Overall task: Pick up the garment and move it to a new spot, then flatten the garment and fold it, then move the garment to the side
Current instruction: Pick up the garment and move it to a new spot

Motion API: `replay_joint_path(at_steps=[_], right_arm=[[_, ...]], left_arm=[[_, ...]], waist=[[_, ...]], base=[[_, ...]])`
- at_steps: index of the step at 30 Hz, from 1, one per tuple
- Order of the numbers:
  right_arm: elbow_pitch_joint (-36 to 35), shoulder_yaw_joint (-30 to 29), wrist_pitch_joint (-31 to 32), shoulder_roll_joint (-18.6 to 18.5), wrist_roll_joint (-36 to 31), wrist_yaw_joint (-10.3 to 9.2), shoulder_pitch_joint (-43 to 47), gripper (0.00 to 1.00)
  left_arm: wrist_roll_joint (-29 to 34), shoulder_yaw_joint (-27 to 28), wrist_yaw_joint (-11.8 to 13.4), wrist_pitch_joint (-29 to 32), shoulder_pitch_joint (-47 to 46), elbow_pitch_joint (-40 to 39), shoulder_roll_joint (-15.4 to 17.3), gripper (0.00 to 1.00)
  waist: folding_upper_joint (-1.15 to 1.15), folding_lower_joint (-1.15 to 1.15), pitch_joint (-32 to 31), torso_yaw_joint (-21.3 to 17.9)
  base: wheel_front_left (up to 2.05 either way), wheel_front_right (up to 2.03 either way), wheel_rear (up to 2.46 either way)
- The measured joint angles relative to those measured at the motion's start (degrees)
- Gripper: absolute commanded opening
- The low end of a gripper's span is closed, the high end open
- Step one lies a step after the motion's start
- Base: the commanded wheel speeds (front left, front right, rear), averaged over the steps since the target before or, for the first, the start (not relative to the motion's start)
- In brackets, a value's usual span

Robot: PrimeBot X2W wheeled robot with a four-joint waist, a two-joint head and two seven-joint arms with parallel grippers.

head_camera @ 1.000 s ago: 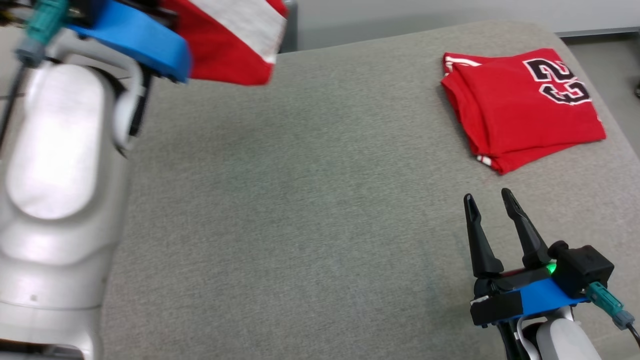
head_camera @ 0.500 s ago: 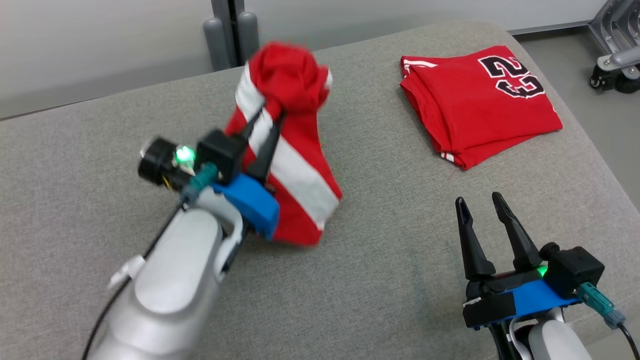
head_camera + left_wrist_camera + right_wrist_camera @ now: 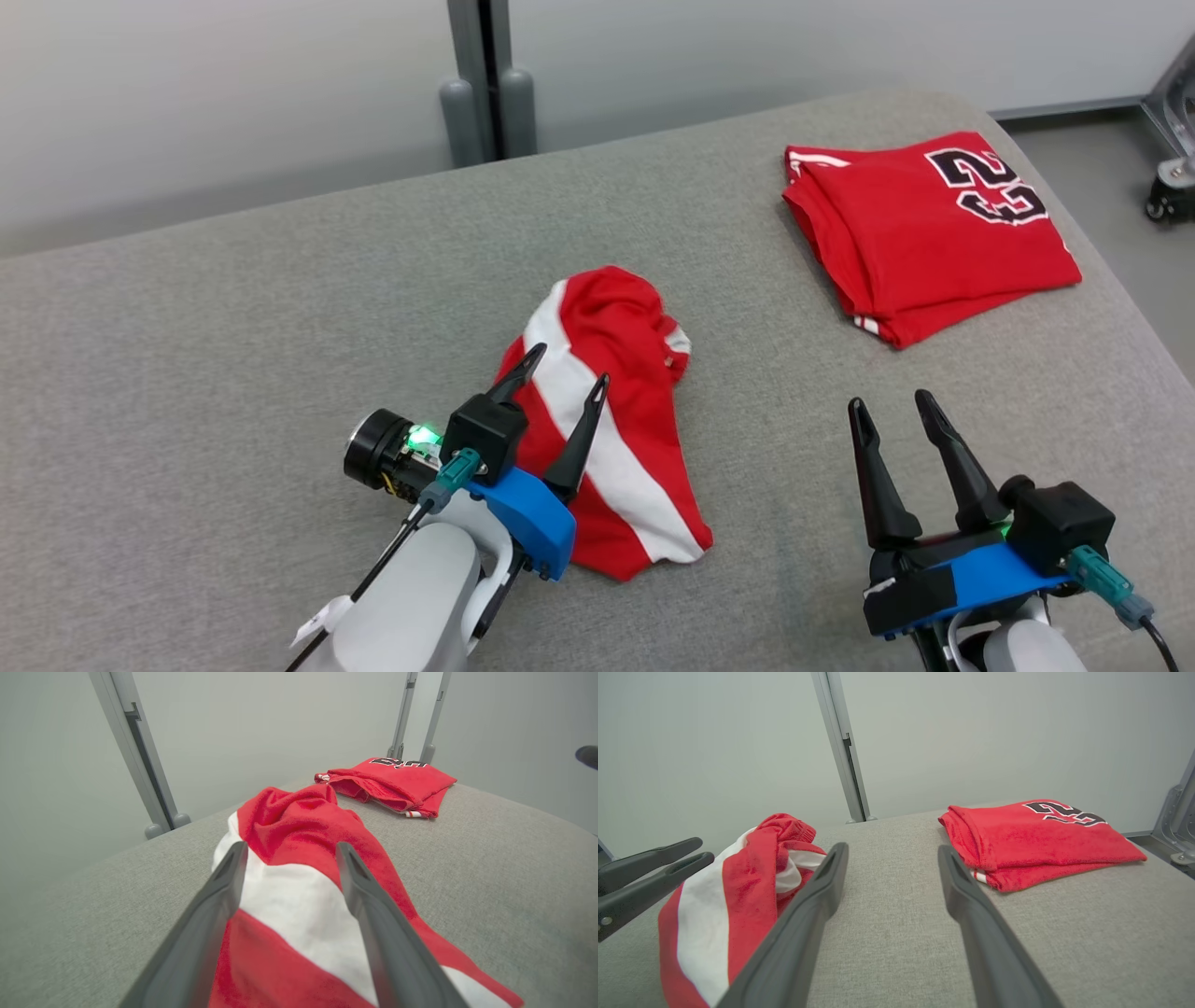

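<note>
My left gripper (image 3: 569, 366), jaws apart, sits over the crumpled red-and-white garment (image 3: 621, 322), set down; right gripper (image 3: 888, 401) also has jaws apart. Next I'd grip its edges to flatten.

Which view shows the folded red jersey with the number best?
The head view: the folded jersey is whole, from above, its number plain. The right wrist view shows it low from the side, number foreshortened. The left wrist view shows it small and far.
</note>
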Motion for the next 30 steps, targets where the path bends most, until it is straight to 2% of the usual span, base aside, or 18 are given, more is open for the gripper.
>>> replay_joint_path(at_steps=[6, 14, 15, 16, 21, 30], right_arm=[[0.67, -0.08, 0.00, 0.02, -0.01, 0.00, 1.20, 1.00], [1.20, -0.85, -0.04, 0.07, -0.09, 0.00, 2.70, 1.00], [1.20, -0.85, -0.04, 0.07, -0.09, 0.00, 2.70, 1.00], [1.35, -1.46, -0.03, 0.03, -0.13, 0.00, 3.16, 1.00], [1.70, -2.36, -0.04, 0.07, -0.53, 0.00, 3.99, 1.00], [2.07, -2.92, -0.04, 0.07, -0.64, -0.01, 5.00, 1.00]], left_arm=[[0.53, 5.24, 2.79, -0.19, 3.97, -10.80, 2.00, 1.00], [1.91, 17.17, 6.55, -0.20, 14.38, -25.10, 5.15, 1.00], [1.91, 17.17, 6.55, -0.20, 14.38, -25.10, 5.15, 1.00], [2.66, 19.84, 6.99, -0.19, 16.88, -27.74, 5.34, 1.00], [4.76, 25.58, 7.13, -0.20, 22.38, -32.44, 5.30, 1.00], [7.32, 31.61, 6.93, -0.19, 29.87, -34.86, 3.00, 1.00]], waist=[[0.00, 0.00, -2.53, 2.41], [0.00, 0.00, -4.57, 5.66], [0.00, 0.00, -4.57, 5.66], [-0.01, 0.00, -4.95, 6.64], [0.00, 0.00, -5.78, 8.81], [0.00, 0.00, -7.07, 11.04]], base=[[0.00, 0.00, 0.00], [0.00, 0.00, 0.00], [0.00, 0.00, 0.00], [0.00, 0.00, 0.00], [0.00, 0.00, 0.00], [0.00, 0.00, 0.00]])
